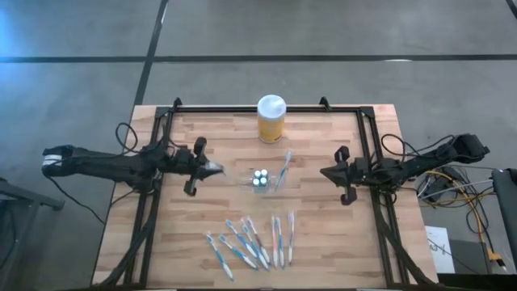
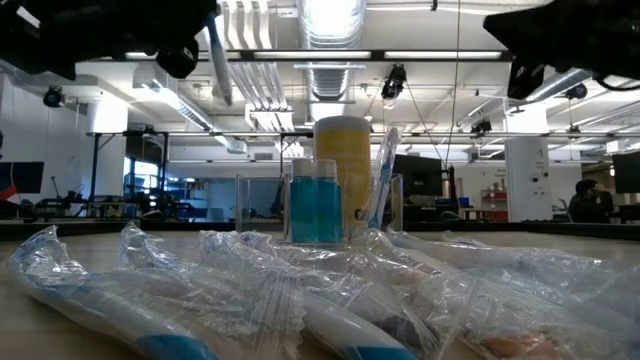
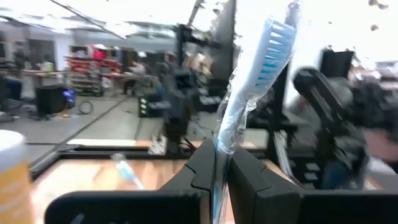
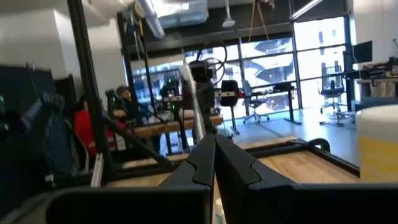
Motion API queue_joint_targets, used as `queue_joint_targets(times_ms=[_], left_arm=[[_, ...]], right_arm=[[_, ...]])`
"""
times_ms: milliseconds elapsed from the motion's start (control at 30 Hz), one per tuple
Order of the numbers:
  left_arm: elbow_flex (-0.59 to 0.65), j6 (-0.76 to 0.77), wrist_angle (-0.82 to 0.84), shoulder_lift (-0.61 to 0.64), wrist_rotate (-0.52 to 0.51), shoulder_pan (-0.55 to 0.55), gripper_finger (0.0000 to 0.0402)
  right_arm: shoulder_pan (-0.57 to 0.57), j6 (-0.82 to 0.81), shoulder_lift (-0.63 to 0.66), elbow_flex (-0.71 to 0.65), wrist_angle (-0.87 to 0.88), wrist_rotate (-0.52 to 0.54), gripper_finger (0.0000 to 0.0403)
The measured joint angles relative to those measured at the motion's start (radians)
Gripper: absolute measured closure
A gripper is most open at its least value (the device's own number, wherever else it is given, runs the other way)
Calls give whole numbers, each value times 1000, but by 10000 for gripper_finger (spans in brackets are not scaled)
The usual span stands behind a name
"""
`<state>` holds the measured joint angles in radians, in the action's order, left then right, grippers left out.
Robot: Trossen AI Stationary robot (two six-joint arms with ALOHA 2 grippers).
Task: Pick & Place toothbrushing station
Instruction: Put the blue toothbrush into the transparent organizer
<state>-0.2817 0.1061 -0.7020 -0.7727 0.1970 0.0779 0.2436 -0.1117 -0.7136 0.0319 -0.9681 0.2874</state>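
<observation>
left of the clear holder (image 1: 260,179), the left gripper (image 3: 219,171) pinched a wrapped toothbrush (image 3: 252,87) upright. right of the holder, the right gripper (image 1: 325,172) hovered, fingers pressed together.

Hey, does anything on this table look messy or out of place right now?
Yes. Wrapped toothbrushes lie scattered at mixed angles near the table's front edge, not in the clear holder, which has only one toothbrush leaning in it. The left end effector grips another wrapped toothbrush above the table.
</observation>
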Motion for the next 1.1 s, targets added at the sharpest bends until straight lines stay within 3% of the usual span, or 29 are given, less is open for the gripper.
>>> queue_joint_targets(times_ms=[233,567,933,1100], left_arm=[[3,133,-88,-149,-8,122,378],[8,221,-419,-419,21,123,378],[10,152,-460,-601,-56,123,378],[13,115,-554,-700,-59,122,378]], right_arm=[[0,-6,-19,-23,-6,2,394],[0,9,-92,-23,-2,0,394],[0,10,-108,-23,-9,0,394],[0,13,-108,-23,-9,19,394]])
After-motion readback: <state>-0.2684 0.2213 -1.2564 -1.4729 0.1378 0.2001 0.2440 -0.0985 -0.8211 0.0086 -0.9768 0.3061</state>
